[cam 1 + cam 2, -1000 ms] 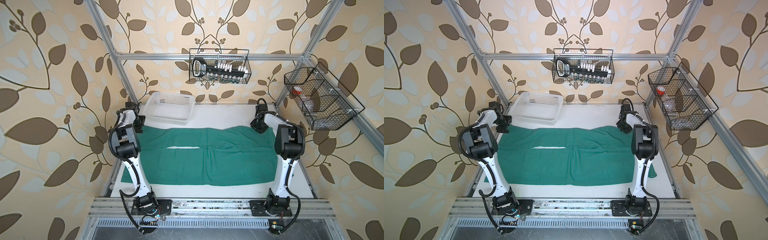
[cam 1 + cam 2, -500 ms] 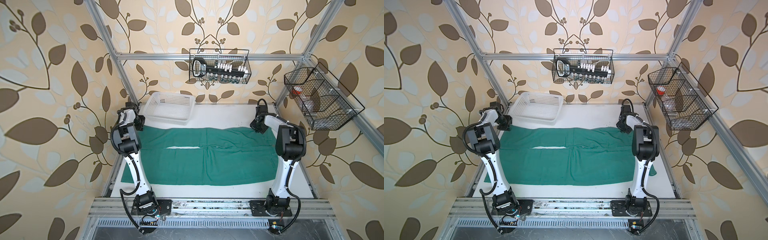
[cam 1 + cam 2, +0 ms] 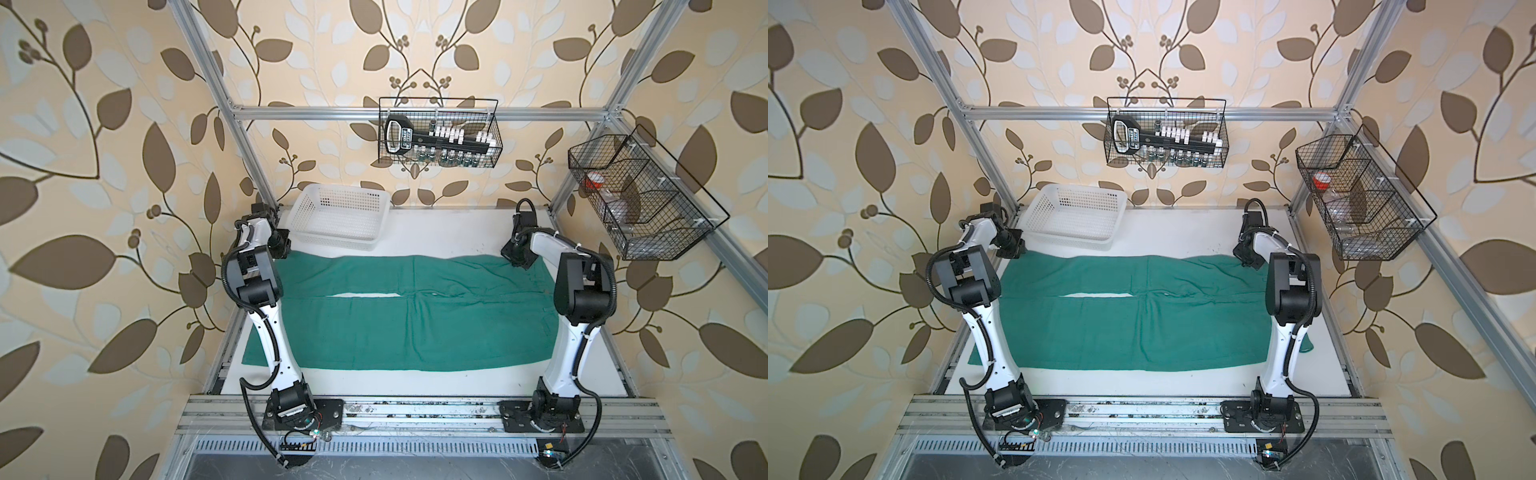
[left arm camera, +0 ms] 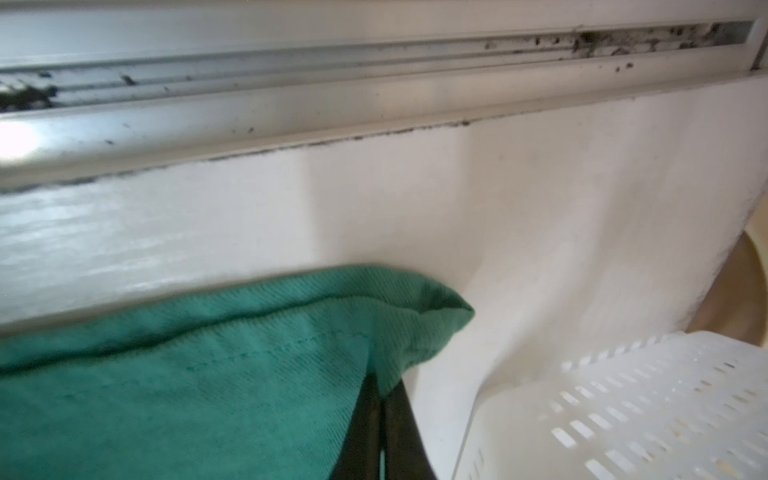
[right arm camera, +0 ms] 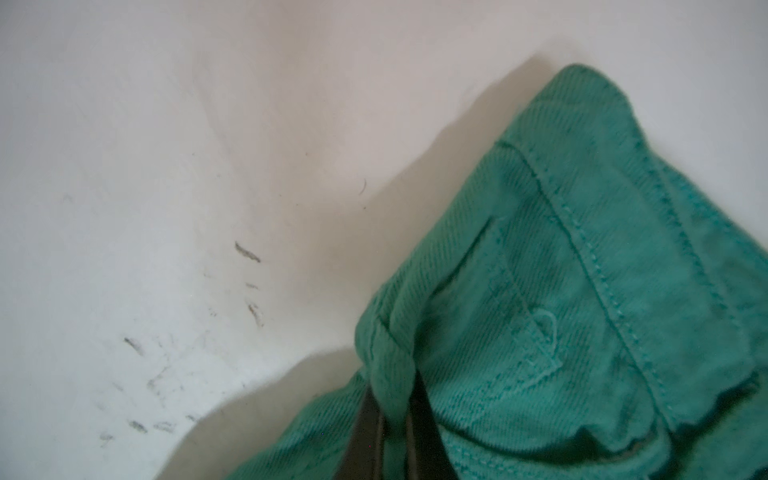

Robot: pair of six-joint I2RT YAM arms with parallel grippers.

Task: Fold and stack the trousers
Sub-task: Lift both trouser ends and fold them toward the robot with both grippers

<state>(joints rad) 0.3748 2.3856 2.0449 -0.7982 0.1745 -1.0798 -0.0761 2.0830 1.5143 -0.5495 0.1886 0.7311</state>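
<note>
Tightly clamped, both jaws, trousers (image 3: 415, 324) corners.

We see a left arm (image 3: 272, 345) and a right arm (image 3: 575, 353), each of slim white links joined by boxy black housings. Black ribbed cables (image 3: 225, 282) loop alongside, flat black plates (image 3: 328, 409) form the bases, and the left gripper (image 4: 380, 399) has dark fingers (image 4: 359, 432).

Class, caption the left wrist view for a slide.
The left gripper shut on a corner of the trousers, white basket nearby.
</note>
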